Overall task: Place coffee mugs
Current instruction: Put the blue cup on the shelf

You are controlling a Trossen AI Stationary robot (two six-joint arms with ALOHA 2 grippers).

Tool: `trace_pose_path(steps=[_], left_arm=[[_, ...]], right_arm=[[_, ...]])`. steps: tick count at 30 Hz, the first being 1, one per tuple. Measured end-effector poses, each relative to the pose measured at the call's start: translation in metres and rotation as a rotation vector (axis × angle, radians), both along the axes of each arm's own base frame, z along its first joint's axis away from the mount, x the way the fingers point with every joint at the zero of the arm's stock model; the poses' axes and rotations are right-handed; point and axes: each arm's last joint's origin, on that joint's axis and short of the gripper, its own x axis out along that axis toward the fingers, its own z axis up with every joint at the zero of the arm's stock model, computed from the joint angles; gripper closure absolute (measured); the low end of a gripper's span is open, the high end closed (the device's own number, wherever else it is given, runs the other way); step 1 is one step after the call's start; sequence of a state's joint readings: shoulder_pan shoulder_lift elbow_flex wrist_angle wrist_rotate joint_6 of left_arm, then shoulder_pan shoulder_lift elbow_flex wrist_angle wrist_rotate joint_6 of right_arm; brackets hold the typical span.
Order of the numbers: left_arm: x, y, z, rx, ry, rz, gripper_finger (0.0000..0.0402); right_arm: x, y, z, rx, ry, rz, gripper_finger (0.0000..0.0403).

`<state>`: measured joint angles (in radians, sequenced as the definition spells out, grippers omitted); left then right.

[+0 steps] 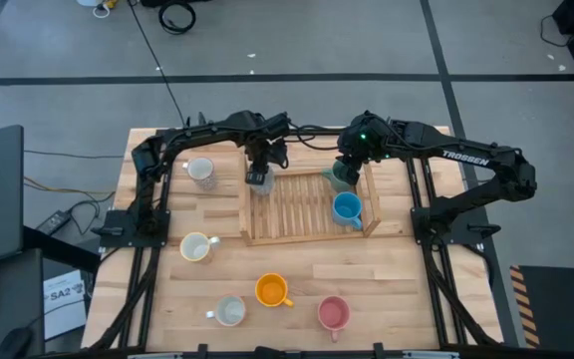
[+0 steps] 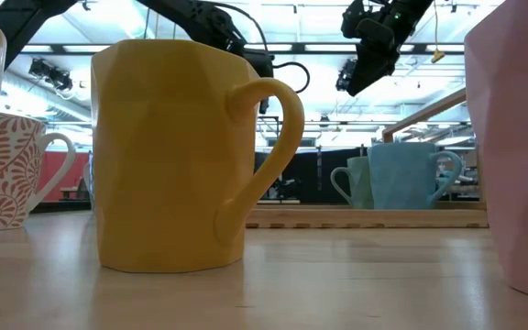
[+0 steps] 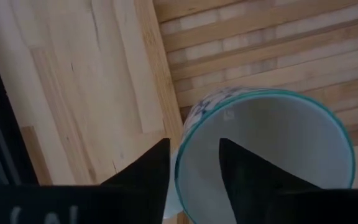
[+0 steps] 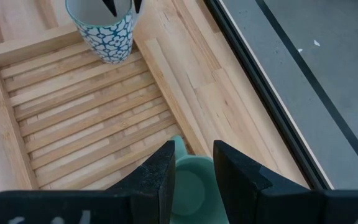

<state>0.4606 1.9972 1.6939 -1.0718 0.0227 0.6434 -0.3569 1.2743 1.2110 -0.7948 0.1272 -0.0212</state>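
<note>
Left wrist view shows the left gripper (image 3: 194,165) opening astride the rim of a blue-and-white patterned mug (image 3: 272,149), one finger inside the bowl and one outside the wall; the mug rests just over the corner of the slatted wooden tray (image 1: 307,207), whose slats lie directly beneath the fingers. The right gripper (image 4: 194,171) has its fingers astride the rim of a pale green mug (image 4: 194,186) in the same fashion, at the tray's far corner from the left tool; whether it is truly clamped or only straddling the wall I cannot tell with certainty, though it looks closed on it. A blue mug (image 1: 346,208) stands in the tray just in front of the right gripper; the orange mug (image 1: 271,290), pink mug (image 1: 333,313), cream mug (image 1: 195,246) and two whitish-grey mugs (image 1: 229,311) sit on the table (image 1: 417,289), well clear of both tools.

These are ceramic, so stiff, fairly weighty for their size, glazed and likely slippery, and apt to chip if dropped on wood; a rim pinch lets the body swing, so a firm squeeze and a slow, level descent seem wise; the handle offers a poorer hold for two narrow fingers.
</note>
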Motion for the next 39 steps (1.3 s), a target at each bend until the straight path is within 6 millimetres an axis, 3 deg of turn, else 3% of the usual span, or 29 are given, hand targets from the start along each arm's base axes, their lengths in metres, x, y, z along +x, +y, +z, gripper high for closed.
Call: trace_pose_path(steps=[11, 39], left_arm=[[0.0025, 0.0011, 0.0006, 0.013, -0.026, 0.0, 0.0202], [0.0068, -0.0037, 0.0096, 0.042, -0.086, -0.013, 0.02]], right_arm=[[0.0, 0.0, 0.0, 0.0, 0.0, 0.0, 0.0287], [0.0, 0.0, -0.0001, 0.0, 0.0, 0.0, 0.0287]])
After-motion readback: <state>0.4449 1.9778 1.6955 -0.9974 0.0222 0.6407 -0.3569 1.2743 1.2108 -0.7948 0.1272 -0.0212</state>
